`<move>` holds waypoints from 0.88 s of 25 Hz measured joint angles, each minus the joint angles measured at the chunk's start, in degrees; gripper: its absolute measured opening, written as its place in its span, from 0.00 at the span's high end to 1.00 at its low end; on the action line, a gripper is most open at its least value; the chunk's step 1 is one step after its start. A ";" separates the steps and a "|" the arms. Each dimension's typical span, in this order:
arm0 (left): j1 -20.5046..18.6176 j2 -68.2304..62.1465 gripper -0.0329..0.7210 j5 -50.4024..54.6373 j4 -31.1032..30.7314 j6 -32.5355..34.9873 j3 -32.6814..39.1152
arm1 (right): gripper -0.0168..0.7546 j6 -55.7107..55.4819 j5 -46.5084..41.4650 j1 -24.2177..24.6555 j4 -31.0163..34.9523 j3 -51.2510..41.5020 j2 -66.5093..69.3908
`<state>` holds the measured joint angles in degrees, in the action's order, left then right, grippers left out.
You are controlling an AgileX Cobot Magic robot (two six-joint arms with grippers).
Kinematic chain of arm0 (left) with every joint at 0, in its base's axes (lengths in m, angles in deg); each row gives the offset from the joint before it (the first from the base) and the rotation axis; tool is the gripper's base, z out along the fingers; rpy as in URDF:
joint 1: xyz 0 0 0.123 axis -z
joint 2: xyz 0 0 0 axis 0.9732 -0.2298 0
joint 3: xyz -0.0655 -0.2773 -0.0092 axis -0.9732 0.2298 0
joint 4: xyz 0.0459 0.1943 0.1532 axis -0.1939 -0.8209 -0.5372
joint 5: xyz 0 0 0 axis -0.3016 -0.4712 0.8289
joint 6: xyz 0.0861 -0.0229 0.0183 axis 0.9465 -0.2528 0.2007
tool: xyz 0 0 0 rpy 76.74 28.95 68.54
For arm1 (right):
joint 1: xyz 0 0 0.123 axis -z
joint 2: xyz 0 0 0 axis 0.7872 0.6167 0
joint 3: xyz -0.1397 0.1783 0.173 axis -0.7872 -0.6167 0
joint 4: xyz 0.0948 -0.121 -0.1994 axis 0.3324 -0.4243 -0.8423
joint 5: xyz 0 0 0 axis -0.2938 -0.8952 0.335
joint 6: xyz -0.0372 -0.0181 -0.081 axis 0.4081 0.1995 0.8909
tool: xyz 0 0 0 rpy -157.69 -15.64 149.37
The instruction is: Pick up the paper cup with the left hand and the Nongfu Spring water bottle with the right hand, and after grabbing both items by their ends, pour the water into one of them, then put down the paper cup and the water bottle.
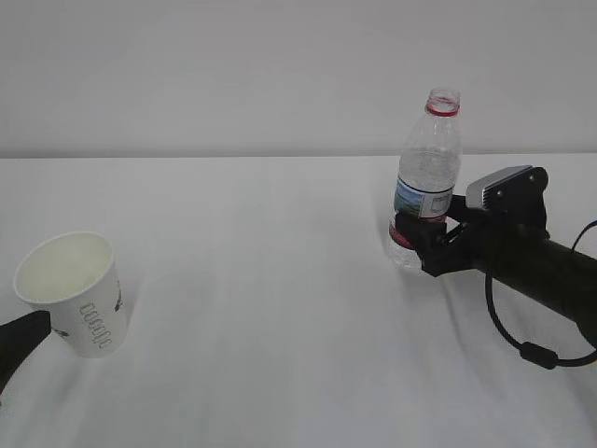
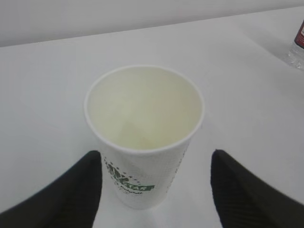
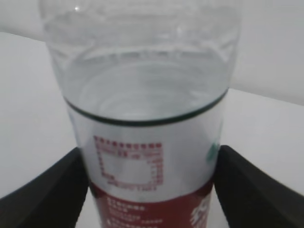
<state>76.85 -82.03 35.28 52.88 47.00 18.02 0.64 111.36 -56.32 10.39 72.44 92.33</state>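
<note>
The paper cup [image 2: 145, 137] stood upright on the white worktop [image 1: 270, 280] at the near left, mouth up: the inside showed a pale, faintly yellowish tone, though whether any water lay in it, and to what level, was hard to read. The left end effector [image 2: 156, 190] straddled the cup's upper half with its two black fingers [image 2: 71, 194] spread to either side and clear of the paper, so it was open, not gripping. That high, flanking position suited a hold on the cup's upper body.

Well apart on the right, the Nongfu Spring water bottle [image 1: 426, 182] also stood upright and uncapped, its red neck ring uppermost. The right wrist view showed clear water still in it, with a surface line just above the label. The right end effector [image 1: 422, 245] bracketed the bottle's lower part; its fingers [image 3: 251, 190] sat just beside the label, and whether they touched it could not be told. Judging by both vessels resting on the worktop, the picking-up step looked about to begin.
</note>
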 joint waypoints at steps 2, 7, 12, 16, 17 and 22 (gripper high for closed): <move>0.00 0.00 0.26 0.00 0.00 0.00 0.00 | 0.15 0.00 0.00 0.00 0.00 0.29 0.00; 0.00 0.00 0.26 0.00 0.00 0.00 0.00 | 0.12 0.00 0.00 0.00 0.00 0.38 0.00; 0.00 0.00 0.26 0.00 0.00 0.00 0.00 | 0.12 0.00 0.00 0.00 0.00 1.40 1.71; 0.00 0.00 0.26 0.00 0.00 0.00 0.00 | 0.12 0.00 0.00 0.00 0.00 1.83 2.96; 0.00 0.00 0.26 0.00 0.00 0.00 0.00 | 0.12 0.00 0.00 0.00 0.00 1.83 2.95; 0.00 0.00 0.26 0.00 0.00 0.00 0.00 | 0.12 0.00 0.00 0.00 0.00 3.08 3.08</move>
<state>76.85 -82.03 35.28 52.88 47.00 18.02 0.64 111.36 -56.32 10.39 75.52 95.41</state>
